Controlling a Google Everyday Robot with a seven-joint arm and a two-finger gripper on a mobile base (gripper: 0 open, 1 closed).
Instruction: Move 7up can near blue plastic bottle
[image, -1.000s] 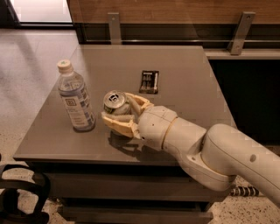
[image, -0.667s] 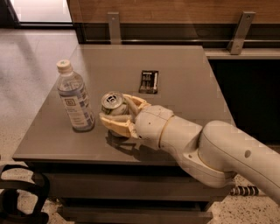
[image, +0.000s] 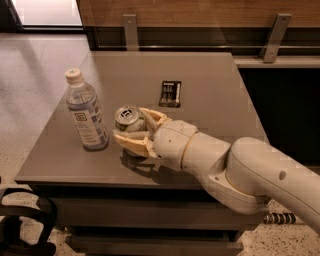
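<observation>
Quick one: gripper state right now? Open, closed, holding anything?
Gripper: opening around the 7up can, over the table beside the blue plastic bottle.

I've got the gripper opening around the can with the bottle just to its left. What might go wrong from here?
1. The gripper is opening around the 7up can close beside the blue plastic bottle. If it pushes further left, the lower finger might tip the tall, narrow bottle over.
2. The bottle stands near the left edge of the table, so a bump may send it off.
</observation>
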